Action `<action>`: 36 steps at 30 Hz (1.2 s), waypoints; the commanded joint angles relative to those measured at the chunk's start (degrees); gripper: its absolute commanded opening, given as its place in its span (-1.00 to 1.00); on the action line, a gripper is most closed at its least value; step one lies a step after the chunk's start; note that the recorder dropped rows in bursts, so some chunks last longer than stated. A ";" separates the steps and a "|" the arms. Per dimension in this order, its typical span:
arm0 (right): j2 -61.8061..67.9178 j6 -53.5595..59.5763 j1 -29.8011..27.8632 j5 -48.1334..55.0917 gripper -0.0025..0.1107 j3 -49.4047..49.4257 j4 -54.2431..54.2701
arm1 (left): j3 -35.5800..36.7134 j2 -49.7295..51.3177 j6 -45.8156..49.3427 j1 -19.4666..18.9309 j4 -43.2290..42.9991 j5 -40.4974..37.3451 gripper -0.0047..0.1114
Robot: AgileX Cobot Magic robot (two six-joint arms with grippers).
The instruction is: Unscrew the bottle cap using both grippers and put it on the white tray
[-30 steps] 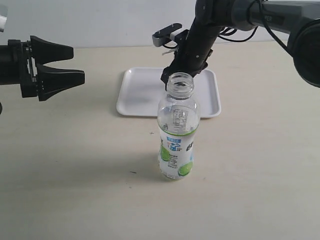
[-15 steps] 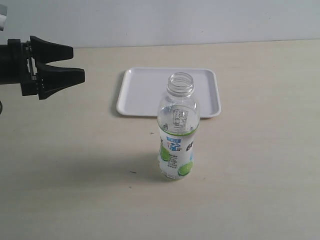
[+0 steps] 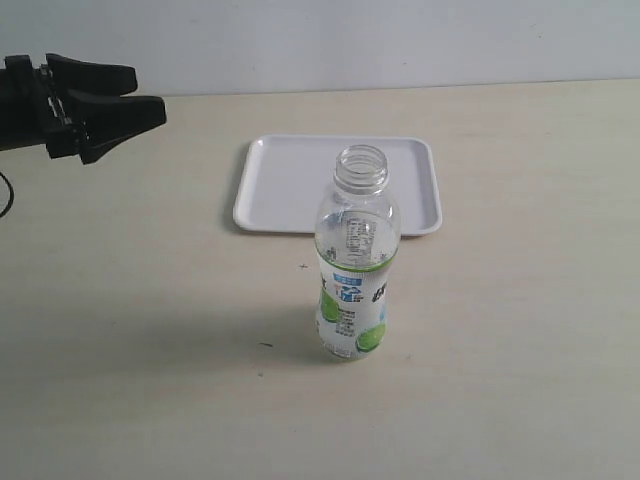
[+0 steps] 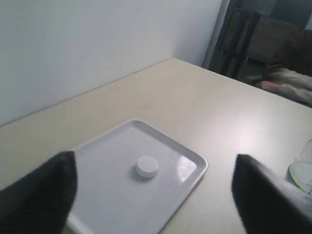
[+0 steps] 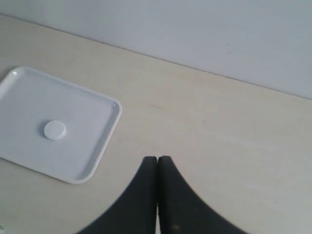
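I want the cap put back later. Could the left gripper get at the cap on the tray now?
Probably yes: the left gripper has its fingers open, and the bottle cap lies alone on the white tray with nothing between them. The bottle stands off to one side.

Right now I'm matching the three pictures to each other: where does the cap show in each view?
Exterior: cap not visible; the bottle stands in front of the tray's middle and may hide it.
Left wrist: cap lies on the tray, near its middle.
Right wrist: cap lies on the tray, near its middle.
Shared landmark: the tray, seen in all three.
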State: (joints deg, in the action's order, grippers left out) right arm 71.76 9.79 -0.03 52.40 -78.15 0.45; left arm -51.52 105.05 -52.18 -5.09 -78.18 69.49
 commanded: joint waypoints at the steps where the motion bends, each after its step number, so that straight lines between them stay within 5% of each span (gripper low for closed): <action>1: -10.40 -1.95 -0.30 -10.53 -0.96 11.89 0.71 | 0.25 -1.55 -6.46 0.07 0.79 0.47 -0.23; 3: -14.98 -3.48 -0.30 -14.80 -0.96 17.12 1.93 | 0.25 -1.79 -8.85 -0.06 0.53 0.47 -0.91; 10: -32.49 -1.30 -0.30 -27.81 -0.96 36.07 13.15 | 0.25 -1.75 -33.55 0.07 -7.28 0.47 -0.89; 16: -46.63 -0.88 -0.30 -27.36 -0.96 45.10 13.47 | 6.51 -10.46 -35.44 0.07 -11.38 0.47 -0.92; 25: -62.87 0.80 -0.30 -20.36 -0.96 48.06 16.28 | 21.69 -47.45 -31.34 -0.44 -2.35 0.47 -0.92; 36: -65.35 8.07 -0.30 -13.04 -0.96 49.30 24.42 | 26.17 -95.43 -60.79 -0.44 -19.36 -31.76 -0.92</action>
State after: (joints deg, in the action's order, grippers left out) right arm 6.75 14.01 -0.14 38.73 -30.30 20.06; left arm -25.68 17.77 -103.67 -5.34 -92.11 44.99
